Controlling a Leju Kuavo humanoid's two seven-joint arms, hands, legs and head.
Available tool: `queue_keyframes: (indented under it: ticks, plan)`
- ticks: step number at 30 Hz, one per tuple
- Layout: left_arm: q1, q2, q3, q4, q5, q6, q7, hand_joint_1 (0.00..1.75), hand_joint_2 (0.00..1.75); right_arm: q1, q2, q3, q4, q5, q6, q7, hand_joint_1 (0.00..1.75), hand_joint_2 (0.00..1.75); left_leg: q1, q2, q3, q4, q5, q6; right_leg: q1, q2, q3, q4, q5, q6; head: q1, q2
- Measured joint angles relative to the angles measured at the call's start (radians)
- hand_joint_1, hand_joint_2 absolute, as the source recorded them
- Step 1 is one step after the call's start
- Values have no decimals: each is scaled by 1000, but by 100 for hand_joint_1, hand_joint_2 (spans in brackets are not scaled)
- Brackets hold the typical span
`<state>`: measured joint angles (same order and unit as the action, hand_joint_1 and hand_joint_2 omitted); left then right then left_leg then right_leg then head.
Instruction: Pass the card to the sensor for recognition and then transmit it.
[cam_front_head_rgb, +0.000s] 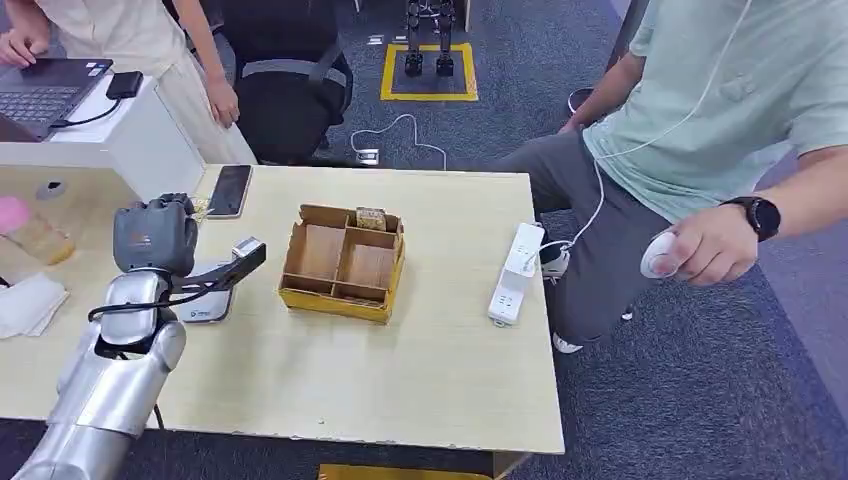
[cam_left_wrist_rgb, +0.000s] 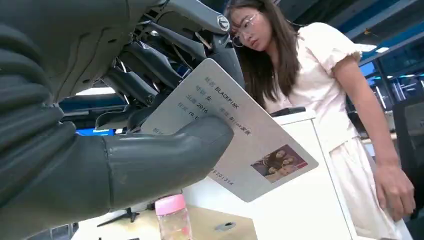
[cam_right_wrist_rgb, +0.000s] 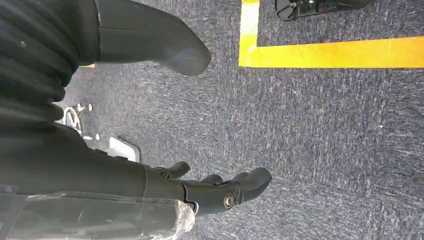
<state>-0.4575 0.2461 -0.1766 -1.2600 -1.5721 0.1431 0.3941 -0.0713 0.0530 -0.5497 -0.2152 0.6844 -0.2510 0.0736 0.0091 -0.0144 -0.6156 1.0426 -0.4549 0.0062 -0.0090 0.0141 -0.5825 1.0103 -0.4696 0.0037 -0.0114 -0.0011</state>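
Note:
My left hand (cam_front_head_rgb: 154, 236) is raised over the left part of the table (cam_front_head_rgb: 420, 390) and holds a white ID card (cam_front_head_rgb: 246, 247), which sticks out to the right. In the left wrist view the thumb (cam_left_wrist_rgb: 165, 155) presses on the card (cam_left_wrist_rgb: 260, 150), which has printed text and a small photo. A flat grey sensor pad (cam_front_head_rgb: 207, 303) lies on the table just below the hand and card. My right hand (cam_right_wrist_rgb: 210, 192) hangs over grey carpet with its fingers apart and nothing in them.
A cardboard tray (cam_front_head_rgb: 343, 262) with compartments stands mid-table, a white power strip (cam_front_head_rgb: 515, 272) near the right edge, a phone (cam_front_head_rgb: 229, 190) at the back. One person (cam_front_head_rgb: 720, 100) sits at the right; another (cam_left_wrist_rgb: 320, 90) stands by the white desk at the back left.

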Motion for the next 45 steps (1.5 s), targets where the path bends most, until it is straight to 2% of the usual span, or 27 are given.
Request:
queue_keyframes:
  ticks: [13,23,28,30,32,35,45]
  plan:
    - [-3,17,-14,41,0,4,14,175,175,-2,2,-12,-1,14,1,-1,0,175,0,0,0,0,0,0,0,0,0,0,0,0,0,0]
    - [34,60,-22,150,0,110,122,175,175,-2,7,-47,-5,56,11,-8,0,175,0,0,0,0,0,0,0,0,0,0,0,0,0,0]
    - [54,75,-48,199,0,148,168,175,175,-2,9,-72,-8,72,13,-17,0,175,0,0,-1,0,0,0,0,0,0,0,0,0,0,0]
    - [59,82,-67,221,0,160,186,169,175,-2,11,-80,-8,76,16,-18,0,175,0,0,-1,0,0,0,0,0,0,0,0,0,0,0]
    - [62,85,-84,240,0,171,198,175,175,-2,12,-88,-8,79,16,-19,0,175,0,0,-1,0,0,0,0,0,0,0,0,0,0,0]
    - [67,85,-98,267,0,185,200,171,175,-2,13,-101,-8,84,16,-21,0,175,0,0,-1,0,0,0,0,0,0,0,0,0,0,0]
    - [73,76,-105,306,0,203,177,175,175,-3,13,-132,-9,91,16,-25,0,175,0,0,-1,0,0,0,0,0,0,0,0,0,0,0]
